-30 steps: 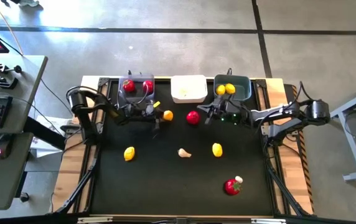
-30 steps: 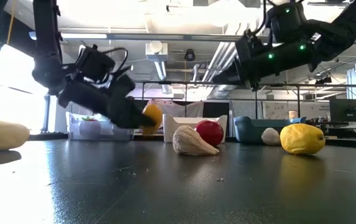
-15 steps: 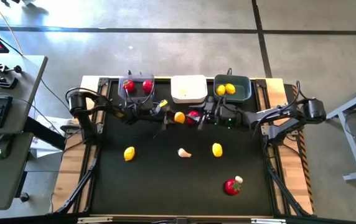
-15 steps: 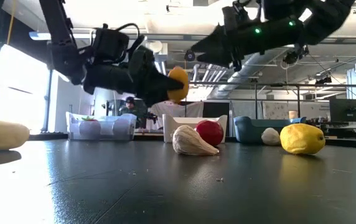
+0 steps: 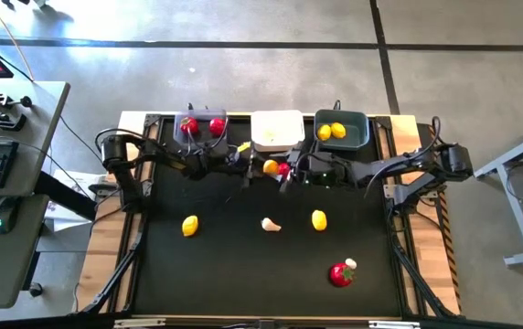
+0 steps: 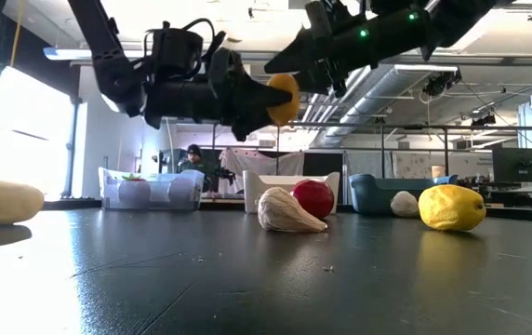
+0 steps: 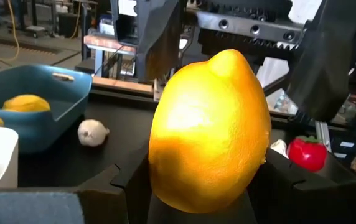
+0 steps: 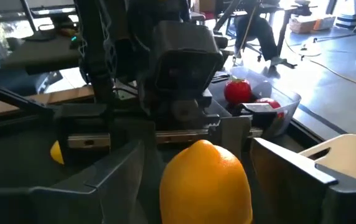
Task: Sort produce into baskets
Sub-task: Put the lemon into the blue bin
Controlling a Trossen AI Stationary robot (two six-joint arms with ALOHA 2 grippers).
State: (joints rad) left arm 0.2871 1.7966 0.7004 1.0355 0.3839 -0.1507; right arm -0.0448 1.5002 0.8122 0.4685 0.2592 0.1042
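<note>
Left gripper (image 5: 257, 167): I see it raised above the mat at about 12 o'clock from table centre, its jaws partly parted and clamped on the orange-yellow lemon (image 5: 270, 166).
Held lemon: it hangs in the air between the two grippers, in front of the white basket (image 5: 277, 131); in the left wrist view it fills the frame (image 7: 210, 134).
Right gripper (image 5: 287, 172): I have it nose to nose with the left one, jaws spread wide on either side of the lemon; in the right wrist view the fingers (image 8: 302, 169) stand clear of the fruit (image 8: 206, 183), so I read no grip.
Grey basket (image 5: 203, 125): at 11 o'clock, two tomatoes (image 5: 189, 126) inside.
Teal basket (image 5: 342, 130): at 1 o'clock, lemons (image 5: 331, 131) inside.
In the way: a loose tomato (image 5: 282, 168) sits on the mat right under the two grippers.
Loose on the mat: lemon (image 5: 189, 225) at 9 o'clock; garlic bulb (image 5: 270, 224) near centre; lemon (image 5: 318, 219) at 3 o'clock; tomato (image 5: 339, 273) touching a garlic piece (image 5: 350, 263) at 5 o'clock.
Low view: a garlic bulb (image 6: 404, 204) lies near the teal basket (image 6: 378, 194).
Beyond the table: a person (image 6: 194, 160) far back in the room.
</note>
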